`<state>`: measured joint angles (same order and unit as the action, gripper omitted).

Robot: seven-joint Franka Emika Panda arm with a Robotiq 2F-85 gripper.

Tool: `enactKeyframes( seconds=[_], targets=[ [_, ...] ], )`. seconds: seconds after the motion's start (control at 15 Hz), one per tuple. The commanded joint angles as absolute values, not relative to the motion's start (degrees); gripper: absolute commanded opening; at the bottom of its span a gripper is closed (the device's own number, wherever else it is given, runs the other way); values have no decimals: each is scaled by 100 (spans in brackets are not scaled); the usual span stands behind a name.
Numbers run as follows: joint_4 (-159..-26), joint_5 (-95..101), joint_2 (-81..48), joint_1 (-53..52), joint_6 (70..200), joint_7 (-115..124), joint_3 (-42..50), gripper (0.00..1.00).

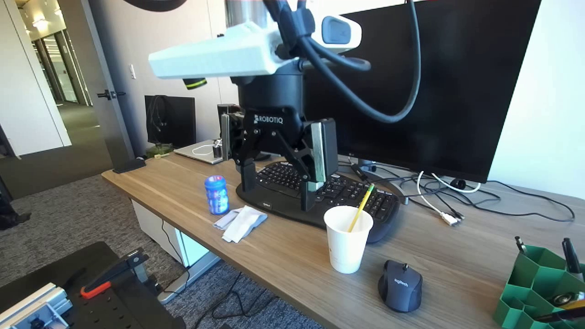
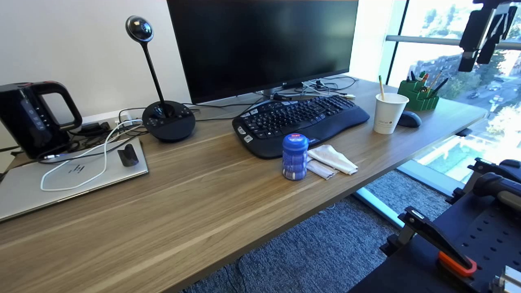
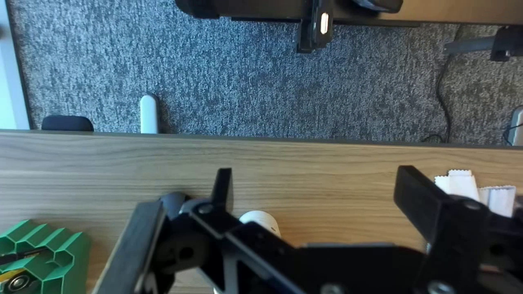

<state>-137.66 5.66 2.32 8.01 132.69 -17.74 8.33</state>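
Note:
My gripper (image 1: 278,188) hangs above the desk, fingers wide apart with nothing between them. It also shows at the upper right of an exterior view (image 2: 476,59) and in the wrist view (image 3: 316,183). A white paper cup (image 1: 345,249) stands upright with a yellow pencil-like stick (image 1: 362,208) leaning in it. In the wrist view the cup (image 3: 261,220) is partly hidden behind a finger linkage. A dark mouse (image 1: 400,287) lies beside the cup. A blue lidded container (image 2: 295,158) stands upright beside a folded white cloth (image 2: 333,158). The gripper touches none of these.
A black keyboard (image 2: 297,120) lies before a large monitor (image 2: 264,49). A green honeycomb pen holder (image 2: 419,99) stands near the mouse. A laptop (image 2: 81,171), kettle (image 2: 32,118) and stalked camera (image 2: 169,122) stand farther along. Loose cables (image 1: 438,192) lie behind the keyboard.

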Motion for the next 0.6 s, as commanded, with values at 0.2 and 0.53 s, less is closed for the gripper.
enactKeyframes(
  seconds=[0.2,0.53],
  targets=[
    [-13977,673,419,766,13259,-1786,828,100],
    [-14005,682,470,763,13259,-1790,829,100]
  ],
)
